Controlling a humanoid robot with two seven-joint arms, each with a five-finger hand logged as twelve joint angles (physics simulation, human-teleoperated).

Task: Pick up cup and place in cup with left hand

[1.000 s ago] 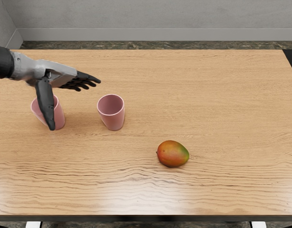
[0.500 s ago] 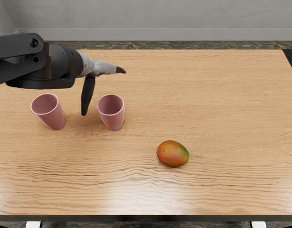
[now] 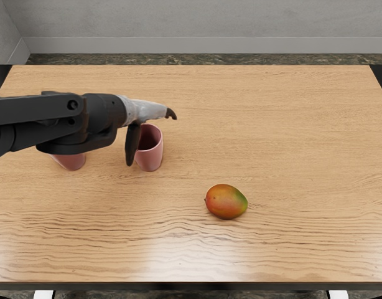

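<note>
Head view of a wooden table [image 3: 290, 143], with the left arm [image 3: 60, 128] entering from the picture's left edge and the left hand [image 3: 143, 111] at the first pink cup [image 3: 151, 156]. The hand is seen from its side, its pale back uppermost and its dark fingertips [image 3: 172, 114] pointing to the picture's right, slightly beyond the cup's rim in this view. The fingers are extended, with the thumb [image 3: 133, 148] hanging well apart from them and pinching nothing; whether the fingers are spread from one another or pressed together cannot be told from this angle. The thumb overlaps the left side of the first pink cup in the picture; contact between the two cannot be determined. This cup stands upright on the table, its mouth upward and its rim partly hidden by the hand. The second pink cup [image 3: 71, 162] is on the table to the picture's left of the first, the two standing apart; the arm covers its upper part, leaving the lower wall visible. A mango [image 3: 226, 202], orange-red with a green end, lies on the table nearer the picture's lower edge, to the right of both cups. A grey wall [image 3: 203, 25] forms the background.
</note>
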